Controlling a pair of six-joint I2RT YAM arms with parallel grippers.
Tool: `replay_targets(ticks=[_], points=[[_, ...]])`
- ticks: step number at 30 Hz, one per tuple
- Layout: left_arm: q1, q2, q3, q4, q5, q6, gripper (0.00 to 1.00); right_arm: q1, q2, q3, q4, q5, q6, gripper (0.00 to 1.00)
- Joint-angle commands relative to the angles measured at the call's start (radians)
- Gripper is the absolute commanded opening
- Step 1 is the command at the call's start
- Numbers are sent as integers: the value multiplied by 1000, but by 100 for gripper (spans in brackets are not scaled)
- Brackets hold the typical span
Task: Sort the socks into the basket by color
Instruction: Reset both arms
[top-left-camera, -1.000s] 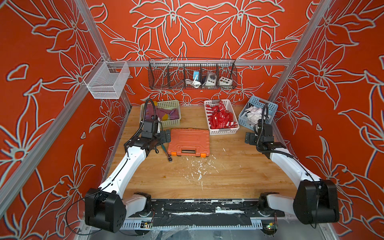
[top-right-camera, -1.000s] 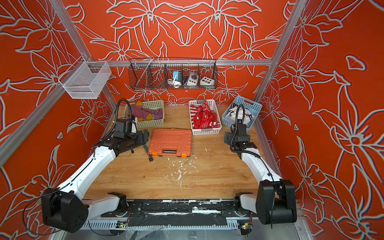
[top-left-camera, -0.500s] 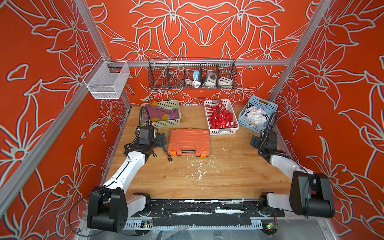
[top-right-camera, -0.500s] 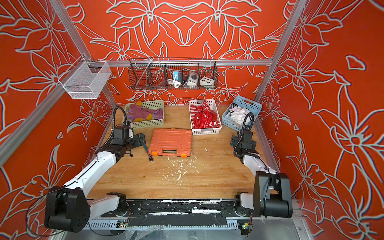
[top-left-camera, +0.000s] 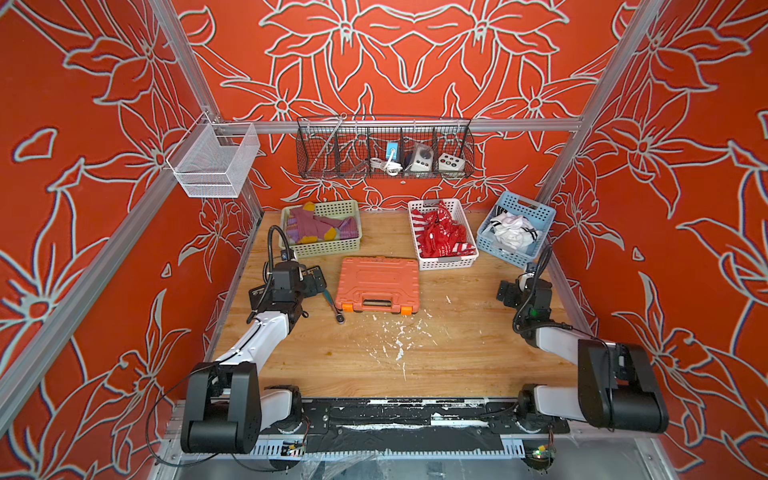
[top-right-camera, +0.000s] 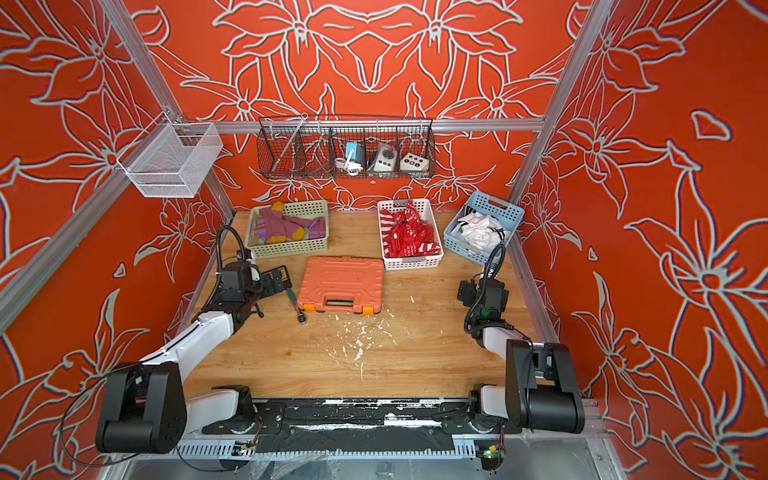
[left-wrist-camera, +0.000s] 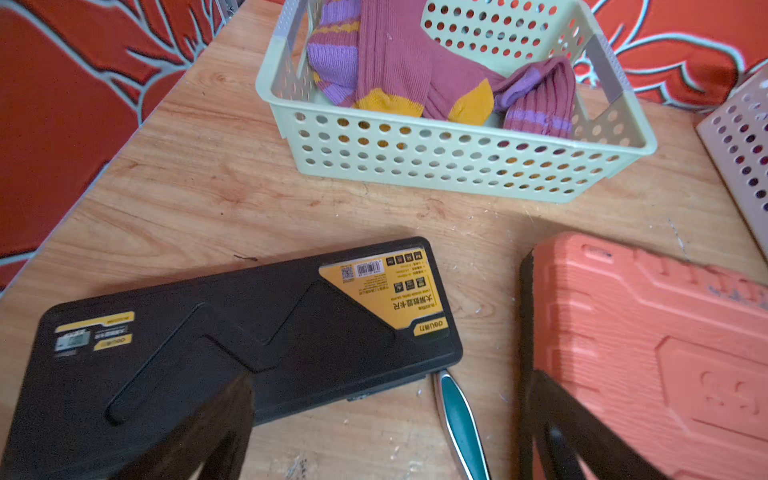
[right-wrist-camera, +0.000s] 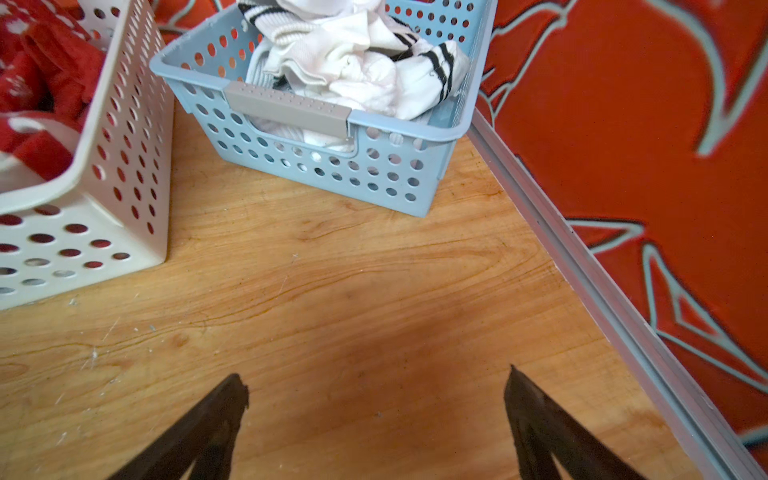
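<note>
Hovering low over the desk (top-left-camera: 415, 345), the left end effector (top-left-camera: 312, 284) has its jaws spread wide and nothing between them. In the left wrist view it hangs above a black case (left-wrist-camera: 208, 340), near a teal-handled wrench (left-wrist-camera: 459, 424). An orange tool case (top-left-camera: 378, 282) lies just beside, centre frame in both top views.

The right end effector (top-left-camera: 509, 291) is at middle right of a top view. It is likewise fully parted and empty, with bare wood under it in the right wrist view (right-wrist-camera: 376, 378).

Socks, all along the back edge of the desk:
- The purple socks (top-left-camera: 318, 226), with mustard toes, are in the green basket (top-left-camera: 328, 249), left of centre.
- The red socks (top-left-camera: 440, 237) are in the white basket (top-left-camera: 440, 262), centre right.
- The white socks (top-left-camera: 513, 230), black-striped, are in the blue basket (top-left-camera: 498, 249), far right and tilted against the side rail.

No sock is visible on the desk outside a basket. White flecks are scattered on the wood in front of the tool case.
</note>
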Motion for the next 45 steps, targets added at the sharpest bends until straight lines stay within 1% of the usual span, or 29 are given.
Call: replay_targets(ticks=[1,2,6,9,10,12,13,14,15,16,17,18,19,21,24,26,30,40,42,45], points=[[6,22,-71,217,-8,57,100,10,-17,-19,110,16,-28,98],[9,29,-86,248,-16,58,100,13,-16,-16,105,21,-29,98],[18,48,-147,355,14,56,100,22,-15,-23,119,32,-35,98],[22,66,-214,472,1,43,100,33,-4,-28,141,16,-56,98],[23,77,-233,520,12,48,100,42,10,-27,150,8,-69,98],[21,90,-239,540,68,71,100,53,67,-37,213,-27,-94,98],[21,107,-253,577,72,73,100,59,117,-59,321,-47,-109,98],[21,117,-264,603,63,69,100,71,120,-54,334,-29,-115,98],[21,127,-268,617,57,67,100,73,87,-35,243,-22,-114,98],[21,147,-268,633,64,68,100,72,94,-42,247,-24,-117,98],[20,171,-268,664,92,80,100,73,121,-53,324,-25,-116,98],[20,178,-262,658,109,91,100,73,112,-49,311,-25,-118,98],[19,169,-251,620,114,95,100,73,89,-35,233,-22,-115,98],[19,173,-256,639,117,96,100,73,113,-47,304,-23,-118,98],[20,167,-255,626,115,96,100,74,90,-36,242,-22,-118,98],[17,165,-255,625,114,98,100,74,105,-47,289,-23,-118,98],[17,167,-250,618,115,101,100,74,97,-41,259,-29,-122,98],[9,167,-244,610,114,109,100,74,99,-42,269,-30,-121,98],[7,170,-236,599,140,122,100,74,100,-42,269,-30,-121,98],[5,171,-236,599,138,124,100,74,100,-42,269,-30,-122,98]])
